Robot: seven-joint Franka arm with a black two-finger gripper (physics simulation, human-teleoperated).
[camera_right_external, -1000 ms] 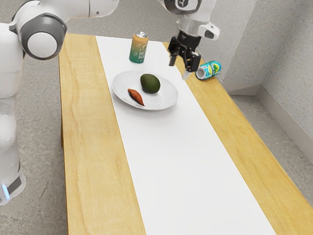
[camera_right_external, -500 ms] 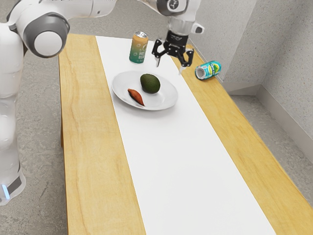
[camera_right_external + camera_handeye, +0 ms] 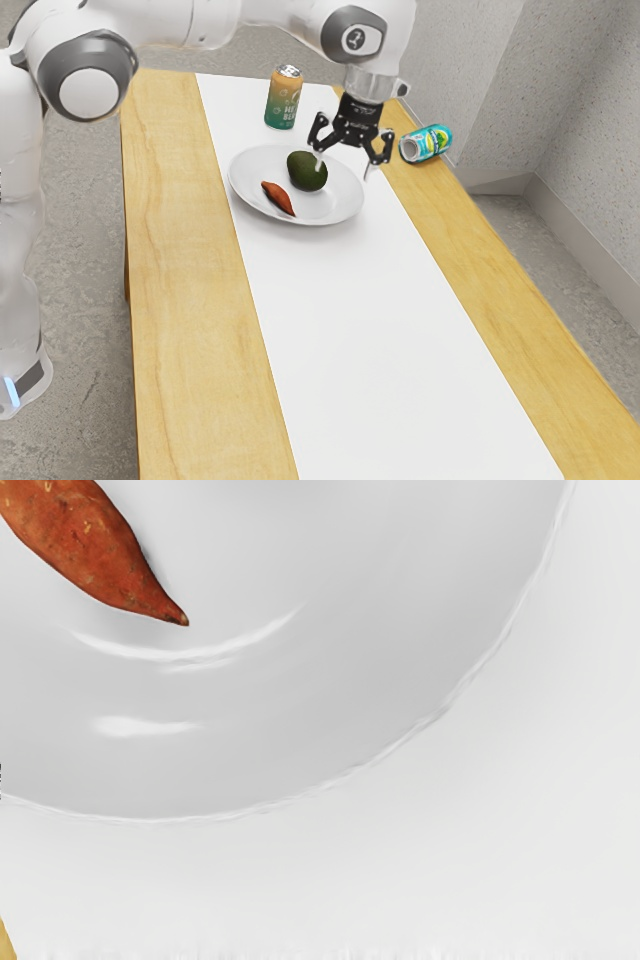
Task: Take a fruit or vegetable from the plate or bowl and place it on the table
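Avocado and sweet potato lie on the plate; largest is the wooden table, with a white runner along it; next comes the round plate, set on the runner; the gripper hangs near the plate, fingers spread wide, holding nothing; an orange-and-green can stands upright; a teal can lies on its side on bare wood; sweet potato, slimmest, rests just beside the avocado.
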